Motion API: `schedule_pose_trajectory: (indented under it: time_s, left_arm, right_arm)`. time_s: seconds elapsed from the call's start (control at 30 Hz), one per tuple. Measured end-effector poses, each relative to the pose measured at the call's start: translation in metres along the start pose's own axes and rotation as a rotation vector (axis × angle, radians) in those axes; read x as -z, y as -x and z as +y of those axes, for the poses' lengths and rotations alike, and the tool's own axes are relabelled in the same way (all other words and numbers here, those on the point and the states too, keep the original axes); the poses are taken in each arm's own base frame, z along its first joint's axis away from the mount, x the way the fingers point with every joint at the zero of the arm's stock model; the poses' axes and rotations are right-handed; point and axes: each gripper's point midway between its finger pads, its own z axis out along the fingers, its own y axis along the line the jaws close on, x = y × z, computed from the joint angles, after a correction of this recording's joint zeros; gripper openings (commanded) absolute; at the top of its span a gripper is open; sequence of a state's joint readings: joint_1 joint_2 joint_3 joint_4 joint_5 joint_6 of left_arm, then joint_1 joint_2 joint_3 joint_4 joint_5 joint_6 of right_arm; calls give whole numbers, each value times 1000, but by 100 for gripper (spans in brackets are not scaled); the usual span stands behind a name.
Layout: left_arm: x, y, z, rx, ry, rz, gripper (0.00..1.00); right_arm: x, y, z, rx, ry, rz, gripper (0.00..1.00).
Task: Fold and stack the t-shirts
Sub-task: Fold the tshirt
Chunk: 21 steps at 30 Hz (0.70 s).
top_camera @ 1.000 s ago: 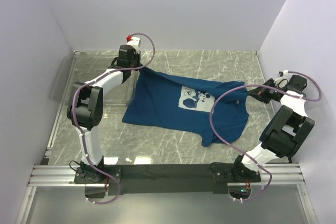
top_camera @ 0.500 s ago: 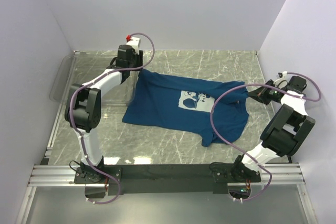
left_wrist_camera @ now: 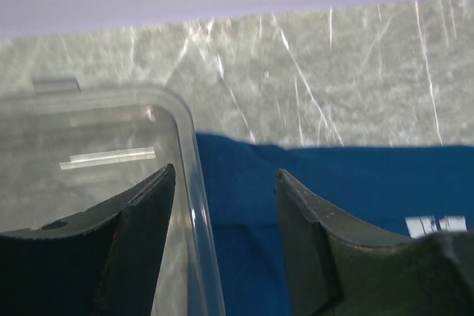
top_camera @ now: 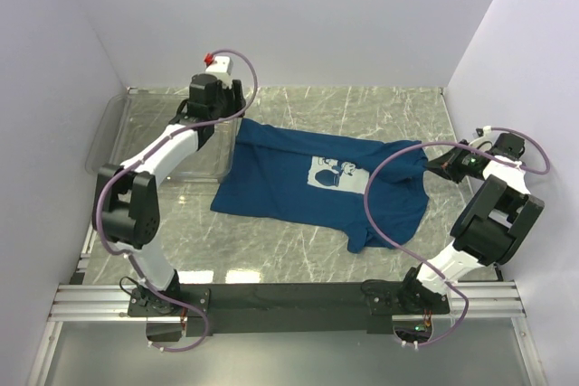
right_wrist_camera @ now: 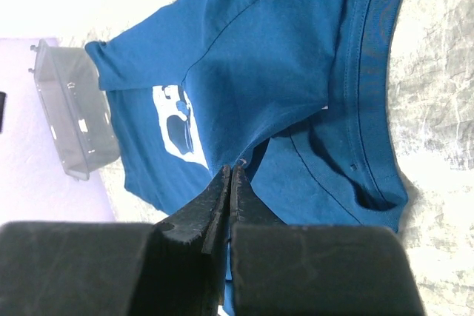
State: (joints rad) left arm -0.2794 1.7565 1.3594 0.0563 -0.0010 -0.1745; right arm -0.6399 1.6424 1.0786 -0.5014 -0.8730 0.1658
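The dark blue t-shirt (top_camera: 298,183) lies spread on the marble table, with its pale mouse print (top_camera: 336,172) facing up. Its right part is folded over itself near the collar (right_wrist_camera: 370,72). My left gripper (top_camera: 233,104) hovers open above the shirt's far left corner (left_wrist_camera: 244,183), beside the bin's rim. Nothing sits between its fingers (left_wrist_camera: 148,212). My right gripper (top_camera: 448,162) is at the shirt's right edge with its jaws pressed shut (right_wrist_camera: 231,169) over the folded cloth. Cloth is pinched between them.
A clear plastic bin (top_camera: 136,133) stands at the far left, its rim (left_wrist_camera: 189,153) touching the shirt's left edge; in the right wrist view the bin (right_wrist_camera: 74,120) lies beyond the shirt. Walls close the table at back and sides. A metal rail (top_camera: 289,300) runs along the near edge.
My left gripper has opened, let go of the shirt's far left corner, and lifted back and to the left. The right gripper has barely moved.
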Motion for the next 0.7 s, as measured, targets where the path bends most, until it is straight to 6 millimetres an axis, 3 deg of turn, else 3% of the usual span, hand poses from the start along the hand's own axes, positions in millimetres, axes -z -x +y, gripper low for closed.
schedule_pose_trajectory:
  time_s: [0.2, 0.4, 0.6, 0.7]
  left_arm:
    - [29, -24, 1, 42, 4, 43, 64]
    - [65, -18, -2, 98, -6, 4, 65]
    - [95, -22, -4, 136, -14, -22, 66]
    - [104, -28, -3, 143, -12, -19, 67]
  right_arm:
    - [0, -5, 3, 5, 1, 15, 3]
    - [2, -10, 4, 25, -25, 28, 6]
    - [3, -19, -11, 39, -107, 57, 17]
    - [3, -24, -16, 53, -141, 77, 12]
